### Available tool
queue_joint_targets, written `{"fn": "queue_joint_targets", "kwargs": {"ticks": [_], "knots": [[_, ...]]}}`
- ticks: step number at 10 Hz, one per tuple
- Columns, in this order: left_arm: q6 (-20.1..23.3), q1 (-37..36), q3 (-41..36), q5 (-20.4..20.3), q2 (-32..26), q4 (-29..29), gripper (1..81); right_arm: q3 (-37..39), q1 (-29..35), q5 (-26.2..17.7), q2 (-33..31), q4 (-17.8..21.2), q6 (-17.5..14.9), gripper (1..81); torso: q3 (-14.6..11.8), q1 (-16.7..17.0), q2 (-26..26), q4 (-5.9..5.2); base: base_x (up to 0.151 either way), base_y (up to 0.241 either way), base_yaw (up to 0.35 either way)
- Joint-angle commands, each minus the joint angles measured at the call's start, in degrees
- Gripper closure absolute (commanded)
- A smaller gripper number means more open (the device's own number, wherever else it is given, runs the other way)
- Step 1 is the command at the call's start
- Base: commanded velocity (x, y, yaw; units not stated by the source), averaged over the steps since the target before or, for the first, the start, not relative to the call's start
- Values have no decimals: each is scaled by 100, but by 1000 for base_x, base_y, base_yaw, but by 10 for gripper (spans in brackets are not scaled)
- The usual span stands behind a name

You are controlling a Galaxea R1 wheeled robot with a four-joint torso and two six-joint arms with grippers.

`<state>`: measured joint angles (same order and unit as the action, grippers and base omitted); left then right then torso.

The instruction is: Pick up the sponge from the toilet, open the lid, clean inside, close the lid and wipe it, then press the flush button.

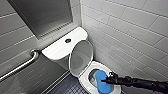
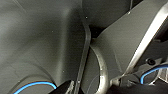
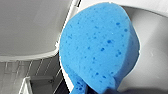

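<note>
Nearest, the black right gripper (image 1: pixel 110 78) reaches in from the right, its jaws clenched on the sponge (image 1: pixel 101 80). The sponge hangs over the open bowl of the toilet (image 1: pixel 85 77), partly down past the seat ring. In the right wrist view the sponge (image 3: pixel 100 47) is a bright blue, rounded pad, soft and porous, flecked with darker pores, against glossy white ceramic. The left jaws are released.

Just behind the bowl, the lid (image 1: pixel 81 57) stands raised, a smooth white oval leaning back toward the tank. On the flat tank top sits the flush button (image 1: pixel 68 40), small, dark and round (untouched, by the look of it).

Judging from this, the sponge is picked up and the lid opened, and cleaning inside appears to be in hand. Closing the lid, wiping it and flushing remain.

Farther off are a dark tiled floor (image 1: pixel 67 87), a metal grab bar (image 1: pixel 22 65) and grey rectangular wall tiles (image 1: pixel 125 30).
</note>
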<state>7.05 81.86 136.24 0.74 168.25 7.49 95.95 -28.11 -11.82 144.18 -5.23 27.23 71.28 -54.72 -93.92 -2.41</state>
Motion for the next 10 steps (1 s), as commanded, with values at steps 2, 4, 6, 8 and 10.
{"fn": "queue_joint_targets", "kwargs": {"ticks": [2,4,6,8,10], "knots": [[7,151,-71,550,-2,16,10,1,793,-197,219,-40,80,811,0,0,0,-396,0,0,0],[7,142,-71,550,-2,16,10,344,828,-206,553,-31,230,811,0,0,0,-319,0,0,0],[7,151,-71,550,-2,34,10,1074,881,-162,1116,-40,801,811,0,0,0,-345,0,0,0],[7,151,-71,550,-2,43,10,1686,960,-84,1772,-48,1257,811,0,0,0,-345,0,0,0],[7,150,-71,550,-2,51,10,1953,1056,-101,2250,-48,1311,811,0,0,0,-345,0,0,0]]}}
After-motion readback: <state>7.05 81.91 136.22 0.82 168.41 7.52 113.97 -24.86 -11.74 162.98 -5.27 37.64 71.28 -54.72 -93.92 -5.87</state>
